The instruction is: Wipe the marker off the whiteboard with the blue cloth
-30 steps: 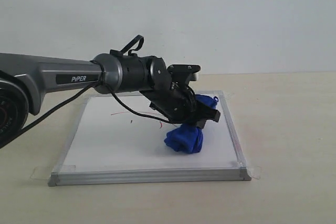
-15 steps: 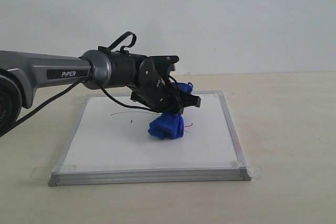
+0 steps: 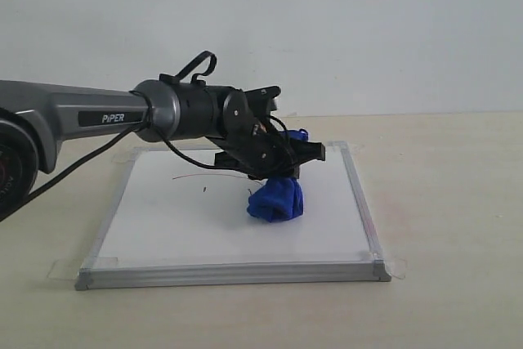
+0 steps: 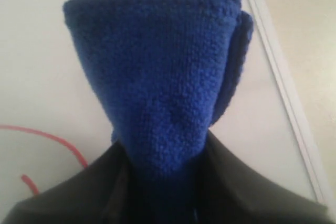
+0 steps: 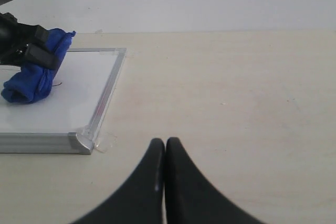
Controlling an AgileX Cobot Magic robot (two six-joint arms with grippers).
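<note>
Right fingers (image 5: 160,169) sit pressed together, empty, over bare worktop (image 5: 236,103) off the board's (image 3: 163,234) right side, out of the way, good. On the board, the cloth (image 3: 276,200) rests bunched right of centre, clamped tight in the left fingers (image 4: 231,182). The marker (image 3: 196,176) lies to its left: a thin dark curve, a speck, and a red stroke (image 4: 50,137) close beside the cloth. So the call is a flat, firm sweep leftward, overlapping passes, even pressure, staying clear of the frame. On the arm (image 3: 73,116) behind, white letters read "PiPER"; no other writing is legible.
</note>
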